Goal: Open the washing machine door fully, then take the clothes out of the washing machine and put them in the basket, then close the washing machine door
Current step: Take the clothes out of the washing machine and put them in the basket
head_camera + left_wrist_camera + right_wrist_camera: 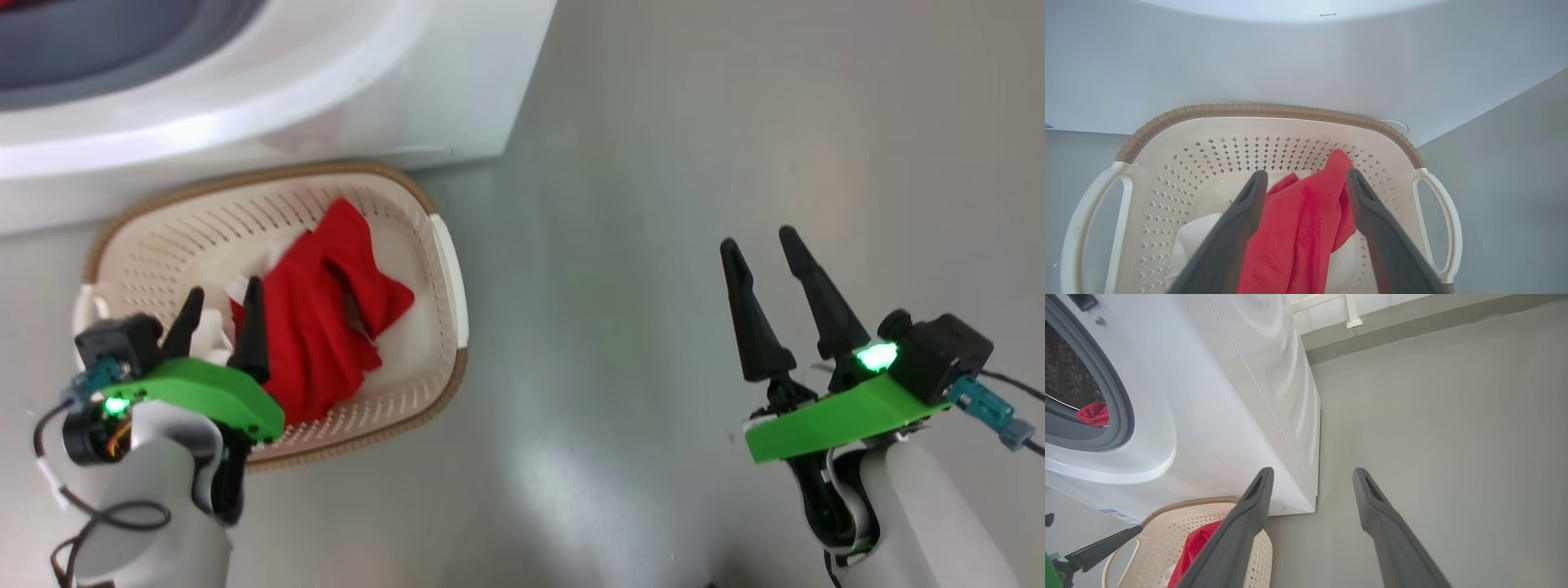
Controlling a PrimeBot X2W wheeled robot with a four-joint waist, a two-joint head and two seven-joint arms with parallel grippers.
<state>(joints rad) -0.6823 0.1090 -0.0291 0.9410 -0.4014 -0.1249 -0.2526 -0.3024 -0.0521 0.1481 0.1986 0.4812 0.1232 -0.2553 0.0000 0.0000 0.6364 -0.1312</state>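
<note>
One basket (204, 229), long axis 9-to-3; one heap of red clothes (318, 327) inside, running 12-to-6; one red piece (1094, 413) in washing machine (1208, 396). Left gripper (225, 287), right gripper (758, 238): fingers wide apart, empty.

basket (445, 245) sits close under the washing machine (408, 82) front; red clothes (318, 327) heap its middle. open grey floor (694, 163) right of it gives passage. left gripper (225, 286) hangs over its near rim.
</note>
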